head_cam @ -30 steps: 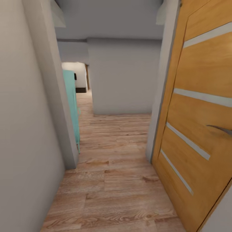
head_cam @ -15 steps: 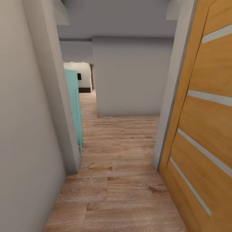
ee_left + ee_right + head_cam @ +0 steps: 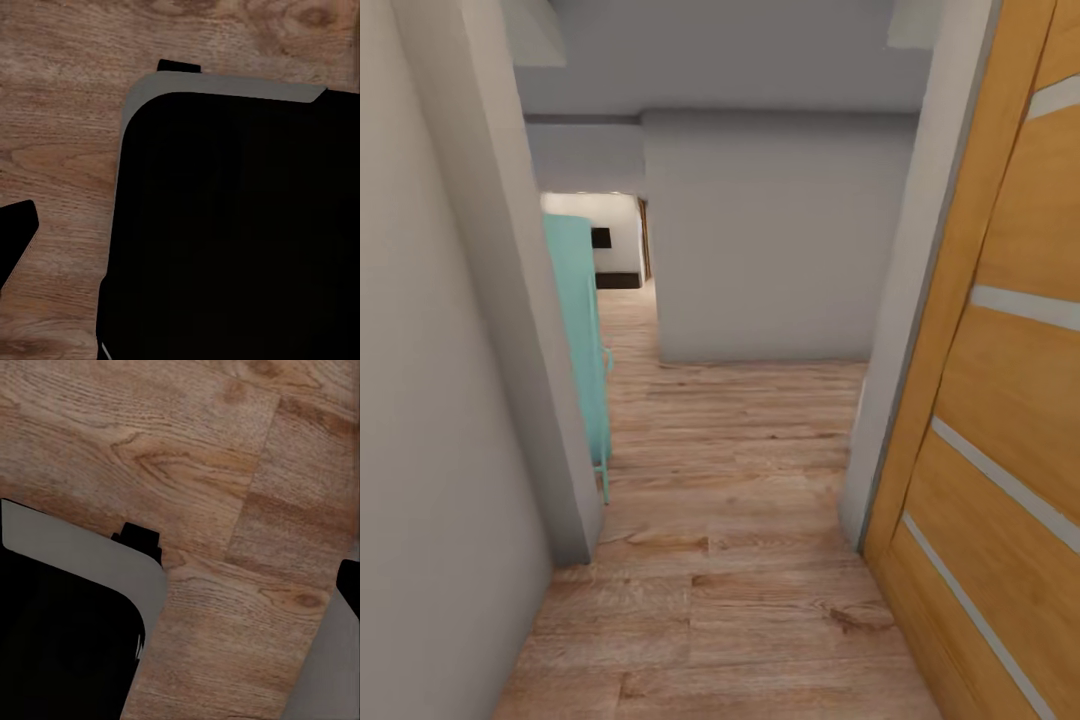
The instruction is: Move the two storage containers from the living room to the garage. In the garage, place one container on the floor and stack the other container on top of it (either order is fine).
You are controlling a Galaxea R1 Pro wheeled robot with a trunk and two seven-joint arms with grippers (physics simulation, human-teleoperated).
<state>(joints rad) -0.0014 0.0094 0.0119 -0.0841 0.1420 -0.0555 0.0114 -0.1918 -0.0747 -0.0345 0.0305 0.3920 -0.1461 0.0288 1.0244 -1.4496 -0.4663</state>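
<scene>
I stood in a narrow hallway on light wood plank flooring (image 3: 730, 560), grey walls (image 3: 770, 240) ahead and at my left. An orange wood-panelled door with pale stripes (image 3: 1000, 420) stood open at my right, and a turquoise cabinet (image 3: 582, 340) showed past the left corner. Below my wrists lay planks and my black, grey-edged base (image 3: 232, 225). I could not tell how my hands stood, nor where the storage containers were.

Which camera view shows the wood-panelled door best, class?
The head view: the wood-panelled door stands open along the right of the hallway, its pale stripes plain. Both wrist views look down on the plank floor and dark robot parts, giving nothing of the door.
</scene>
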